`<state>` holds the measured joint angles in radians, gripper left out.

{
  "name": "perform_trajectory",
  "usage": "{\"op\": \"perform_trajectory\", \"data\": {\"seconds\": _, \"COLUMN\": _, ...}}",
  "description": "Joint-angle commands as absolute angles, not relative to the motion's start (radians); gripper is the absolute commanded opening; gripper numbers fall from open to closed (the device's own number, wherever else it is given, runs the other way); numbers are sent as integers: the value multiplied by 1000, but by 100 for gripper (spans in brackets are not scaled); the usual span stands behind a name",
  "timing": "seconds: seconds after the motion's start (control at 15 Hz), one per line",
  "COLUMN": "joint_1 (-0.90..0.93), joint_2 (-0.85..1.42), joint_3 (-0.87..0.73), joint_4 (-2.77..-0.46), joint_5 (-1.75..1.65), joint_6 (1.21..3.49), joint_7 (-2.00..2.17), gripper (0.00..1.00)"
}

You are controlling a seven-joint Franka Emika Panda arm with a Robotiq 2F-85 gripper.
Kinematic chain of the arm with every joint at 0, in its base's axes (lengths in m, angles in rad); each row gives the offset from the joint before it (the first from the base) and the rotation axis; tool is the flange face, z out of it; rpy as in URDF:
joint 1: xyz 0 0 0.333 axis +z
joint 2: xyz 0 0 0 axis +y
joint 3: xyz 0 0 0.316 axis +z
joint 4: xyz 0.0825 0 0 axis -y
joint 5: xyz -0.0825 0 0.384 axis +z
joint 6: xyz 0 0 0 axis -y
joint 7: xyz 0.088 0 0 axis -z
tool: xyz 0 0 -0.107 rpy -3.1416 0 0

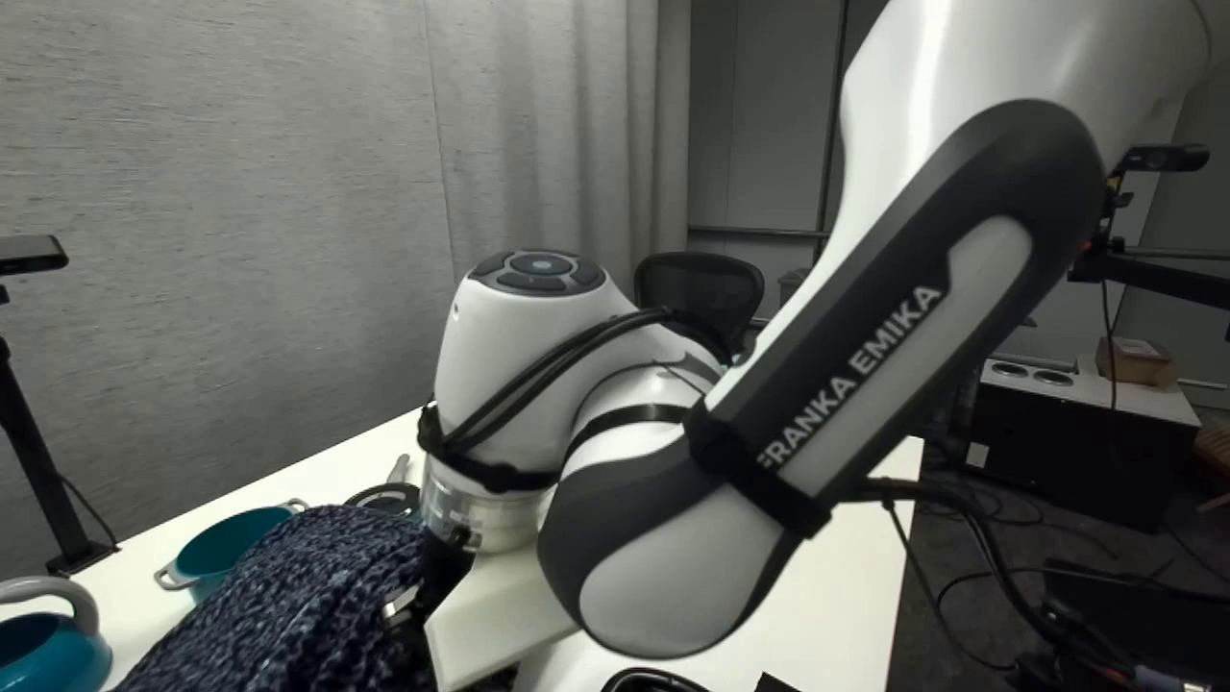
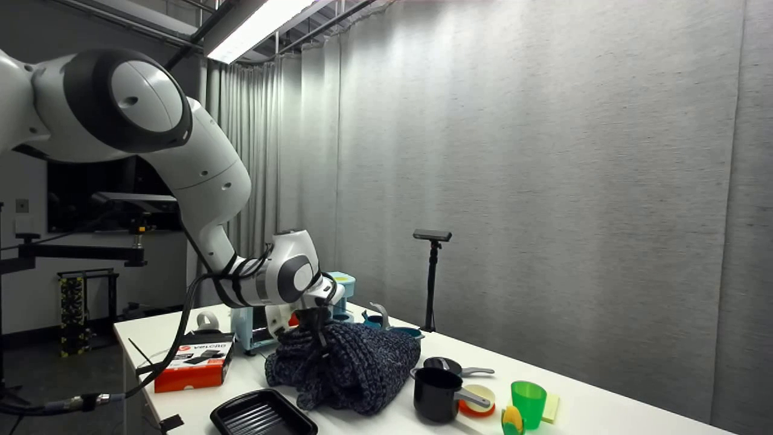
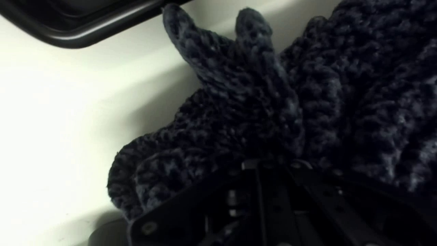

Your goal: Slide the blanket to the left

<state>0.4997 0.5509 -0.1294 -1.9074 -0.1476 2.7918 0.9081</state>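
Blanket (image 2: 377, 365) lies rumpled on the table (image 2: 595, 417), left of the black pot (image 2: 430, 400) in an exterior view. The gripper (image 3: 273, 163) looks clamped on it; sliding seems the step in hand, calling for a steady leftward drag.

Black ribbed tray (image 2: 261, 417) lay near red-fronted Velcro box (image 2: 194, 367) on white table (image 2: 580, 406). Black pot (image 2: 433, 397) stood upright, pan (image 2: 454, 368) just behind; green cup (image 2: 529, 402) stood by yellow corn (image 2: 513, 418). Teal two-handled pot (image 1: 223, 550) sat near table edge facing grey curtain (image 1: 231, 221).
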Motion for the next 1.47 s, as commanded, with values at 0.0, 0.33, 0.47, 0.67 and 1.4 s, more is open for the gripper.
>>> {"op": "perform_trajectory", "data": {"seconds": 0.0, "joint_1": 407, "joint_2": 385, "joint_3": -54, "joint_4": -1971, "joint_5": -124, "joint_6": 2658, "joint_7": 761, "gripper": 0}}
{"op": "perform_trajectory", "data": {"seconds": 0.33, "joint_1": 271, "joint_2": 197, "joint_3": 38, "joint_4": -2010, "joint_5": -56, "joint_6": 2402, "joint_7": 464, "gripper": 0}}
{"op": "perform_trajectory", "data": {"seconds": 0.47, "joint_1": 225, "joint_2": 135, "joint_3": 53, "joint_4": -2026, "joint_5": -15, "joint_6": 2284, "joint_7": 329, "gripper": 0}}
{"op": "perform_trajectory", "data": {"seconds": 0.67, "joint_1": 181, "joint_2": 56, "joint_3": 48, "joint_4": -2067, "joint_5": -44, "joint_6": 2147, "joint_7": 198, "gripper": 0}}
{"op": "perform_trajectory", "data": {"seconds": 1.4, "joint_1": 121, "joint_2": -36, "joint_3": 55, "joint_4": -2159, "joint_5": -51, "joint_6": 2201, "joint_7": 104, "gripper": 25}}
